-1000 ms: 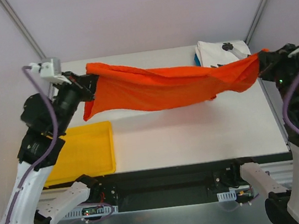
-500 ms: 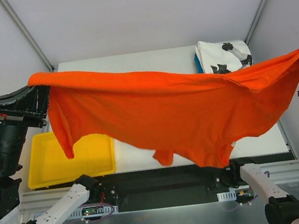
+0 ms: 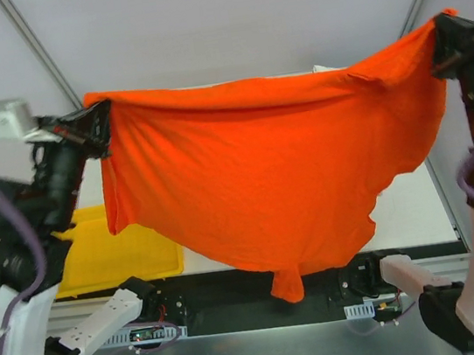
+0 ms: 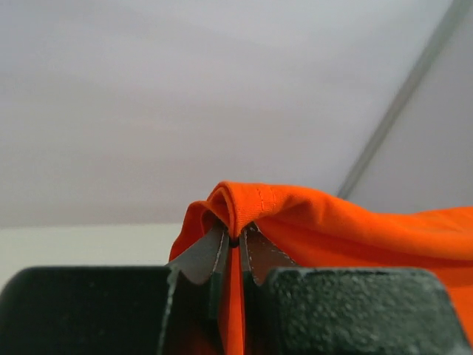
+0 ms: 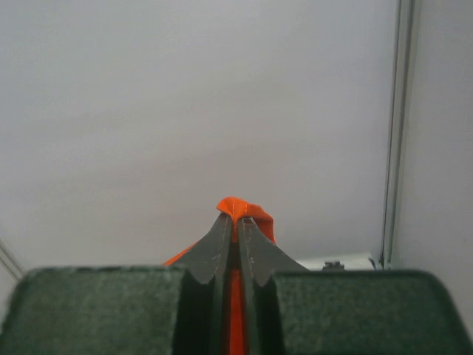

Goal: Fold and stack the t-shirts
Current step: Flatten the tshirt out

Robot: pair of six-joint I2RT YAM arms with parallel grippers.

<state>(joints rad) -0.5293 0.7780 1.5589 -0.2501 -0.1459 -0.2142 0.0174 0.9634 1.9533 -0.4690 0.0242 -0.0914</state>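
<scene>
Pale walls back the desk (image 3: pixel 418 205); the orange shirt (image 3: pixel 264 182), bunched a second ago, now hangs spread from nine to three o'clock, left hand (image 4: pixel 233 240) and right hand (image 5: pixel 235 220) each clenched on a corner, ready for laying flat.

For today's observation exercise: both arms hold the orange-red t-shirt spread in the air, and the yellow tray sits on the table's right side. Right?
Not quite. The yellow tray sits on the table's left side, below the left arm, as the top external view shows. Both arms do hold the orange-red t-shirt spread in the air.
</scene>
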